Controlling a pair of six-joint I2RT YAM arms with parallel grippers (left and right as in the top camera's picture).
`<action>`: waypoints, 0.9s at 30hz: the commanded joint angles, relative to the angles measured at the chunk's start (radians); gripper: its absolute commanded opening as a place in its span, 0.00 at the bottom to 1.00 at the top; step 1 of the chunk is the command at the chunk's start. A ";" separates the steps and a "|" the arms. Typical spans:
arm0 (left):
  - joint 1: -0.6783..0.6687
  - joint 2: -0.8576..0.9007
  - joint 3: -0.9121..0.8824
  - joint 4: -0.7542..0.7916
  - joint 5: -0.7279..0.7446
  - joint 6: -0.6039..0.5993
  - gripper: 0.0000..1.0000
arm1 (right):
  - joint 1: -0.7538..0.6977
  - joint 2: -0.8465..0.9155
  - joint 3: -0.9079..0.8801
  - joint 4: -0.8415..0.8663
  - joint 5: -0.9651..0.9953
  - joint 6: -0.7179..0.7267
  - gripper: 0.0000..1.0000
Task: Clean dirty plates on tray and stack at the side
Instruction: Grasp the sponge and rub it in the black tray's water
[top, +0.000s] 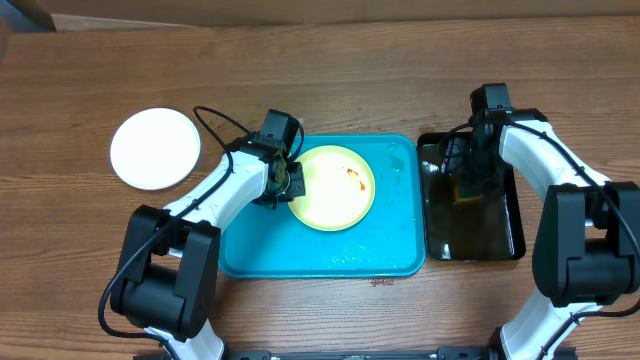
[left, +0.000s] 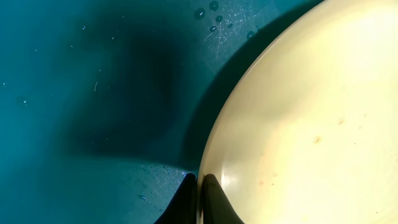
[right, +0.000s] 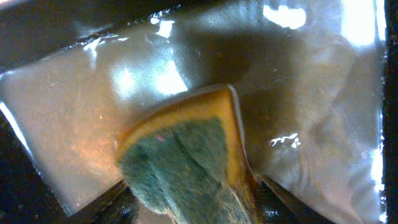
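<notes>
A pale yellow-green plate (top: 333, 188) with an orange-red smear lies on the turquoise tray (top: 385, 250). My left gripper (top: 287, 180) is shut on the plate's left rim; in the left wrist view its fingers (left: 199, 182) pinch the rim of the plate (left: 311, 124) over the tray (left: 93, 93). A white plate (top: 155, 148) lies on the table to the left of the tray. The third plate is out of view. My right gripper (top: 468, 185) is over the black tray, closing on a yellow-and-green sponge (right: 186, 162).
A narrow black tray (top: 470, 240) holding murky water (right: 298, 93) stands right of the turquoise tray. Water drops lie on the turquoise tray's right part. Bare wooden table lies behind and in front.
</notes>
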 joint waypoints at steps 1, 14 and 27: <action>-0.006 -0.027 -0.003 -0.001 -0.014 0.001 0.04 | 0.003 -0.015 0.000 -0.014 0.002 -0.006 0.45; -0.006 -0.027 -0.003 -0.003 -0.014 0.001 0.04 | 0.003 -0.015 -0.002 -0.070 0.002 -0.006 0.49; -0.006 -0.027 -0.003 -0.002 -0.014 0.000 0.05 | 0.003 -0.015 -0.002 -0.067 0.002 -0.006 0.36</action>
